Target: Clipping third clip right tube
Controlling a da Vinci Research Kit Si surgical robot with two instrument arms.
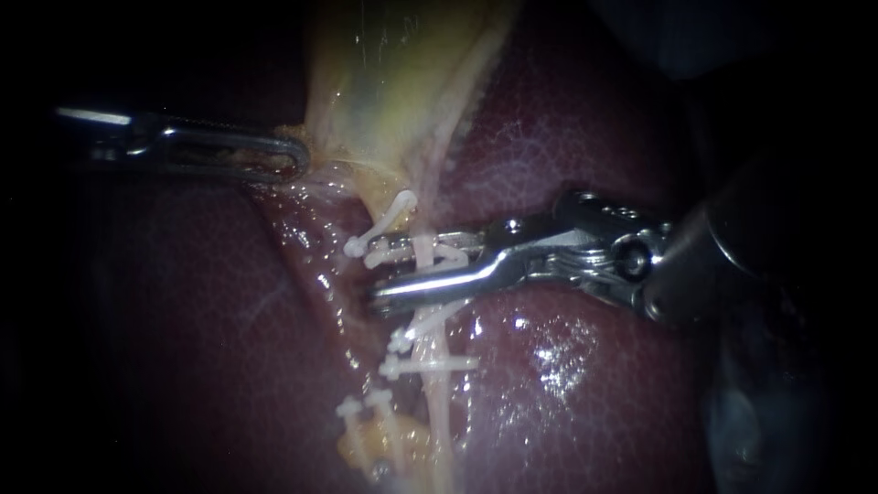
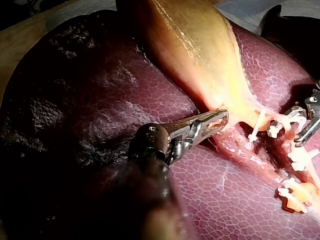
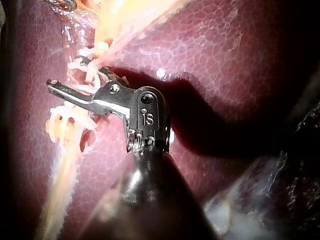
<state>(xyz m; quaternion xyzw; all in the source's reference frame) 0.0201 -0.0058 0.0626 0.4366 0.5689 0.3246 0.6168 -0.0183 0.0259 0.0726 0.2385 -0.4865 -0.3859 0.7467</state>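
The right instrument (image 1: 384,267) has its jaws apart, one on each side of the right tube (image 1: 437,393), which crosses the gap between them almost squarely. A white clip (image 1: 416,249) lies along the upper jaw, against the tube. A clear gap shows between the jaws, so they are released and not clenched on the tube. The tube runs from the narrow end of the gallbladder (image 1: 402,82) down a furrow in the middle of the liver (image 1: 594,119).

On the same tube, on the side of the jaws away from the gallbladder, sit two fastened clips: a slanted clip (image 1: 416,327) just beside the lower jaw and a level clip (image 1: 430,366) a little further along. Other clips sit on the pale tissue to the left of this tube, one (image 1: 389,215) near the gallbladder and a pair (image 1: 366,402) further down the furrow.

The right instrument's shaft comes in from the right over the liver. Its wrist joint is sharply bent and its jaws point level across the furrow.

The left instrument (image 1: 300,160) comes in level from the left. Its slotted jaws lie together, clenched on a fold at the edge of the gallbladder's narrow end, well apart from the right instrument's jaws.
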